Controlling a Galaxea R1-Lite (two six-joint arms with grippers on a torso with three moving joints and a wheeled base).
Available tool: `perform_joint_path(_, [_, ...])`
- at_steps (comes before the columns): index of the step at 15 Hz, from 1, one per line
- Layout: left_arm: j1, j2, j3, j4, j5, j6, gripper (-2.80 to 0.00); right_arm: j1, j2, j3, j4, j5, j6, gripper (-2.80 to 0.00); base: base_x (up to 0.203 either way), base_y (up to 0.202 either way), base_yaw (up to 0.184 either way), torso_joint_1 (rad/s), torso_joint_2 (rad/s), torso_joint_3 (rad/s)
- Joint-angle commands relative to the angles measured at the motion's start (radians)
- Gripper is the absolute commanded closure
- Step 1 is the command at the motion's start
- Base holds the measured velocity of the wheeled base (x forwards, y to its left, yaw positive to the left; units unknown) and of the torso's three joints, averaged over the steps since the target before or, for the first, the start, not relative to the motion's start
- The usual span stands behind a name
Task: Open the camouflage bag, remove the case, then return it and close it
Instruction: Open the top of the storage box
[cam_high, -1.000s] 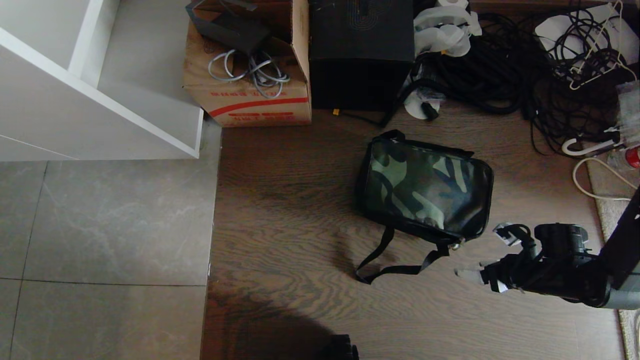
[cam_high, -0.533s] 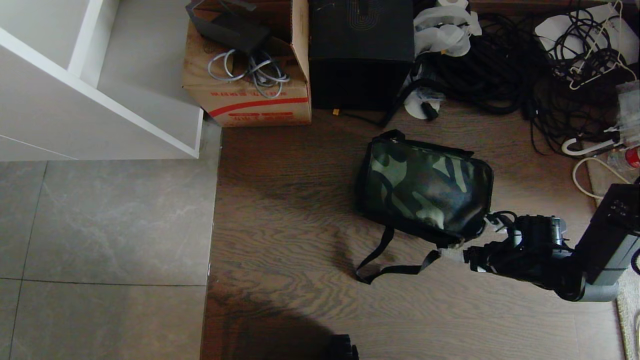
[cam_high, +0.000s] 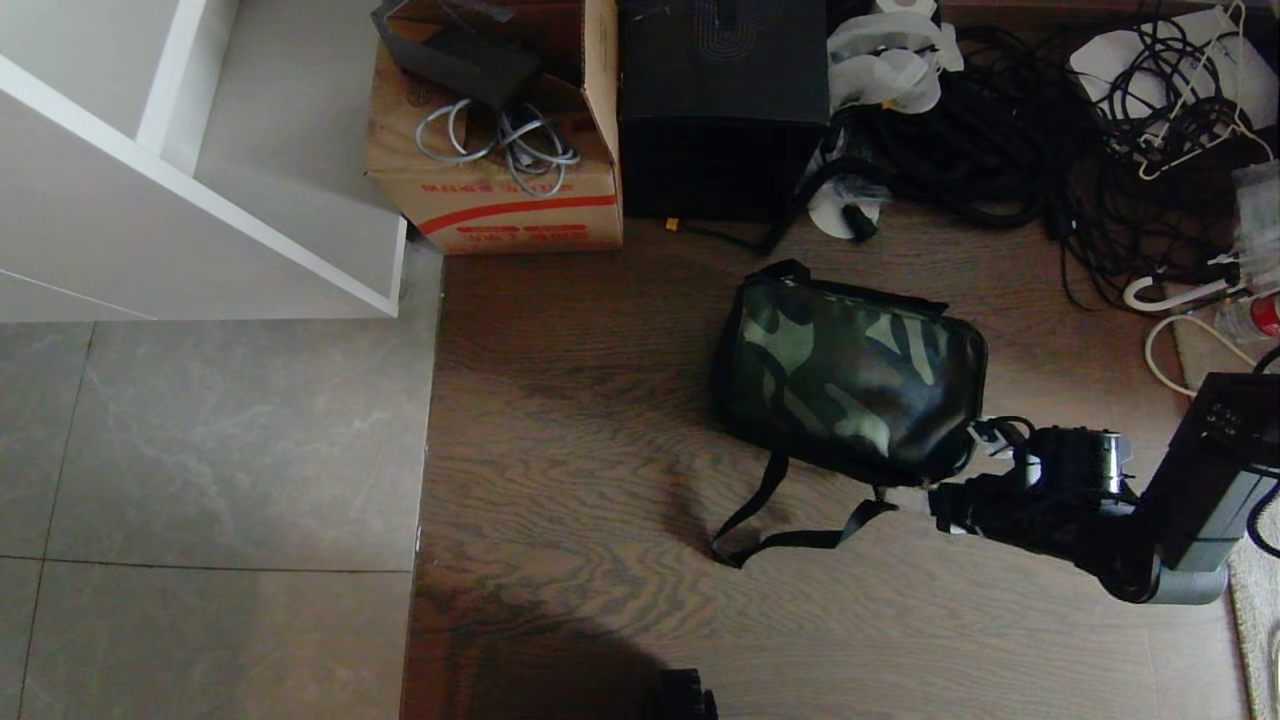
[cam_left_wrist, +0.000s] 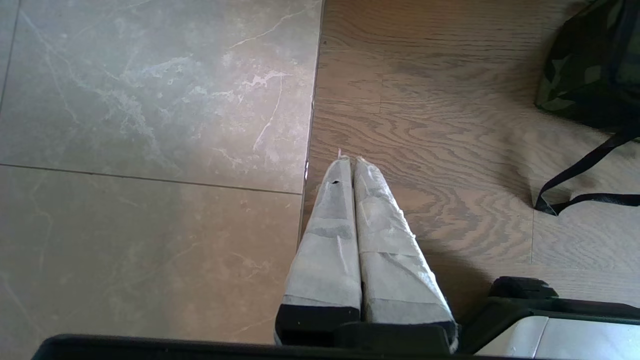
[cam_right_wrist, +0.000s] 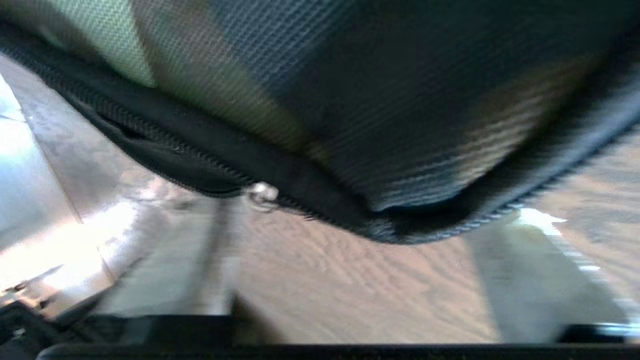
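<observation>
The right gripper (cam_high: 945, 480) sits at lower right of the head view, hard against the near right corner of the bag (cam_high: 850, 375), its fingers apart with that corner between them. In the right wrist view two pale fingers show below the bag's (cam_right_wrist: 320, 100) black zipper edge, and a small silver zipper pull (cam_right_wrist: 260, 192) hangs just off the seam; whether a finger touches the pull cannot be told through the blur.

The bag lies shut on the wood floor (cam_high: 600, 450) at centre right, its strap (cam_high: 790, 520) trailing toward the bottom of the frame. The case is not visible (nothing of the bag's inside shows). At upper centre a carton (cam_high: 495, 130) holds a dark box and a coil of grey cable (cam_high: 500, 140), and beside it stands a black box (cam_high: 720, 100). A tangle of black cords (cam_high: 1050, 130) fills the upper right.

A second ago the right gripper hung clear of the bag, lower and further right; it has since come up to the corner and its fingers have narrowed somewhat. The bag has not shifted.

The left gripper (cam_left_wrist: 347, 160) shows only in its own wrist view, fingers pressed together above the seam between tile (cam_left_wrist: 150, 125) and wood. The right forearm is cut off by the right frame edge.
</observation>
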Motion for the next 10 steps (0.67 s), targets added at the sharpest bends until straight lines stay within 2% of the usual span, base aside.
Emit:
perform_joint_path(1, [0.000, 0.000, 0.009, -0.001, 0.000, -0.001, 0.00, -0.002, 0.008, 0.001, -0.009, 0.003, -0.011, 0.00, 0.000, 0.000, 0.000, 0.000, 0.00, 0.000])
perform_joint_path(8, [0.000, 0.000, 0.009, 0.000, 0.000, -0.001, 0.00, -0.005, -0.022, 0.024, -0.010, 0.002, -0.016, 0.00, 0.000, 0.000, 0.000, 0.000, 0.00, 0.000])
perform_joint_path(10, [0.000, 0.000, 0.010, 0.000, 0.000, -0.001, 0.00, -0.015, -0.045, 0.041, -0.009, 0.002, -0.040, 0.00, 0.000, 0.000, 0.000, 0.000, 0.00, 0.000])
